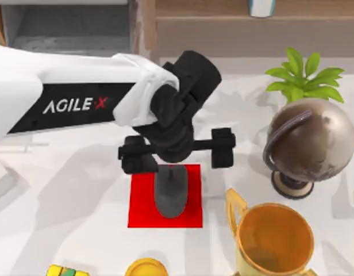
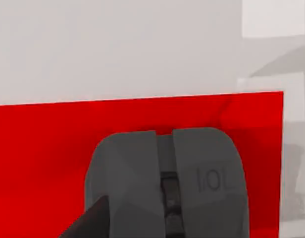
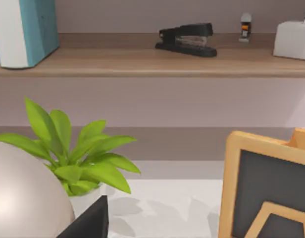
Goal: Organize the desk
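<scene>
White matte desk (image 1: 68,190) from above: left gripper (image 1: 176,155) over grey computer mouse (image 1: 171,192) on red square mat (image 1: 142,213), fingers spread wide, clasping nothing. Mouse apparently placed; brown globe (image 1: 306,144), gold trophy cup (image 1: 272,238), green plant (image 1: 303,75) crowding right.

Left wrist: mouse (image 2: 167,183) resting on mat (image 2: 43,148).

Right wrist: black stapler (image 3: 187,39) on wooden shelf (image 3: 142,64); fingers' state unclear.

A rendered office desk.
A mouse (image 1: 170,194) on its red mat (image 1: 143,210), a globe (image 1: 309,141), a stapler (image 3: 187,39) on the shelf (image 3: 142,62).

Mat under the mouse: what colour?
Plain red mat, no pattern; clearest in the top view, with the grey mouse on it.
</scene>
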You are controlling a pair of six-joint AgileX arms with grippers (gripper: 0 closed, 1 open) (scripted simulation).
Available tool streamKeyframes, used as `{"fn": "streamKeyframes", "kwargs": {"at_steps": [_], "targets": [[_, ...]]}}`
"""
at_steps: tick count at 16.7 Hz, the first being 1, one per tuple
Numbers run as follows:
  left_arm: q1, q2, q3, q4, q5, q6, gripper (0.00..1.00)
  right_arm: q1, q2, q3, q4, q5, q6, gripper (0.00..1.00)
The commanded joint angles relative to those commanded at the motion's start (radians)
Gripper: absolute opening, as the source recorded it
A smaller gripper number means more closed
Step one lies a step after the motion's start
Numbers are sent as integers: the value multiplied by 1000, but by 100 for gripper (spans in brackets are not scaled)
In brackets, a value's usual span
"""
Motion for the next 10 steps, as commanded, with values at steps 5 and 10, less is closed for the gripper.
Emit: {"fn": "streamKeyframes", "kwargs": {"at_steps": [5,10], "targets": [[29,-46,-89,314,110,97,100,0,0,0,0,0,0,100],[77,-60,-221,640,241,233,100,0,0,0,0,0,0,100]]}}
